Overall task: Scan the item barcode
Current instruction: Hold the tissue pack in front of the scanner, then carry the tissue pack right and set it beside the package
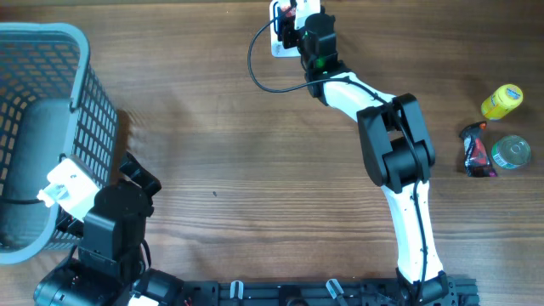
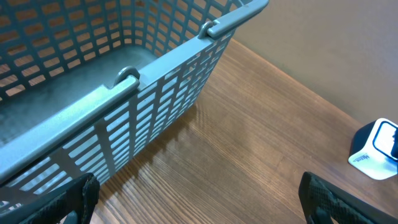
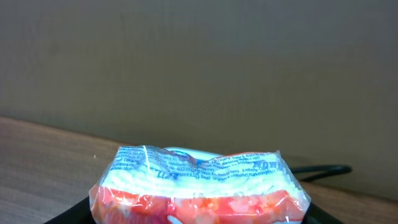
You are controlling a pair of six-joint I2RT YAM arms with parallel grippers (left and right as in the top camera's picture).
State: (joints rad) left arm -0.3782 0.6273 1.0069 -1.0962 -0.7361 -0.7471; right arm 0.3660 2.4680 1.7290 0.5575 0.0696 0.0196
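Where the overhead camera looks down, the right gripper [image 1: 293,25] is clamped on one red-and-white packet [image 1: 289,10] over the single white scanner [image 1: 276,44] at the far edge of the table [image 1: 238,153]. Three more items sit at the right: one yellow bottle [image 1: 501,100], one dark wrapper [image 1: 478,153] and one can [image 1: 512,153]. One basket [image 1: 81,51] stands at the left.

From the left wrist, the left gripper [image 2: 205,202] has its fingers wide apart and empty, beside the basket.

From the right wrist, the packet fills the lower frame.
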